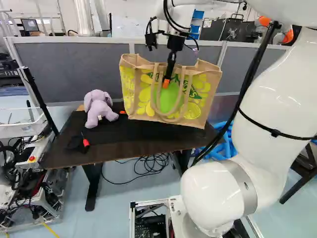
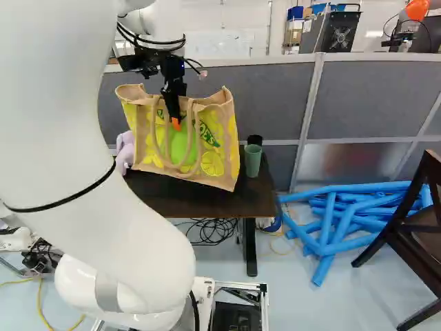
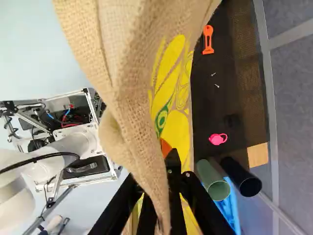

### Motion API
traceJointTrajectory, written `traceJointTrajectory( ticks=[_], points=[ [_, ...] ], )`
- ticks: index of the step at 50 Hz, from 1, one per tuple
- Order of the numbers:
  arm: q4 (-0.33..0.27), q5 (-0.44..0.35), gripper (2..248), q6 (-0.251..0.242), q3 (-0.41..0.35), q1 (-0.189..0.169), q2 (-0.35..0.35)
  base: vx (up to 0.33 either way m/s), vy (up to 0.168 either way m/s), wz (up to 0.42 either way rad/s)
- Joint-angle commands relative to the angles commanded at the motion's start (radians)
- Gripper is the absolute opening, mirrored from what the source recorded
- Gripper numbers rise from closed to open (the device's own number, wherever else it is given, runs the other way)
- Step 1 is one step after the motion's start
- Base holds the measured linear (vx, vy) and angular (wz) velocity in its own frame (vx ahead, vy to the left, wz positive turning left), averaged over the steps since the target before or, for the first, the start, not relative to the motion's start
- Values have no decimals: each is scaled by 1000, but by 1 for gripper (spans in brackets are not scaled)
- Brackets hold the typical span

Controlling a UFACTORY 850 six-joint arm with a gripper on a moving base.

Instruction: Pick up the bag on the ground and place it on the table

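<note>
1. My pincer (image 1: pixel 166 83) clamps the bag's (image 3: pixel 128 63) fabric.
2. Beside my pincer: green cup (image 3: pixel 211 178), black cup (image 3: pixel 239 175), pink piece (image 3: pixel 217 139) on the desk (image 3: pixel 247 115).
3. Farther from it, an orange tool (image 3: pixel 208 41).
4. On its other side, a metal frame (image 3: pixel 100 142).

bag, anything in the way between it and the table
Nothing visible stands between the bag and the table, though the spot behind it is hidden. The purple plush toy sits to one side, the green cup to the other.

Purple plush toy (image 1: pixel 99 109) seated; green cup (image 2: pixel 253 162) beside black cup (image 2: pixel 255 140); blue tubes (image 2: pixel 327 224) heaped on floor (image 2: pixel 310 307) near dark chair (image 2: pixel 408 236).
</note>
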State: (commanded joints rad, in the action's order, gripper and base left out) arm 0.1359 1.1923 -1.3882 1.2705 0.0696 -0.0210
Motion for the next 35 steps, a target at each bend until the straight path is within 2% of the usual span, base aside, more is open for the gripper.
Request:
traceJointTrajectory(
  ticks=[9, 13, 35],
  points=[
    [0, 0, 21, -95, -3, 0, -15, 0, 0, 0],
    [0, -2, 21, -120, -5, 0, -25, 0, 0, 0],
    [-7, -33, 21, -136, -13, 2, -89, 0, 0, 0]
  ],
)
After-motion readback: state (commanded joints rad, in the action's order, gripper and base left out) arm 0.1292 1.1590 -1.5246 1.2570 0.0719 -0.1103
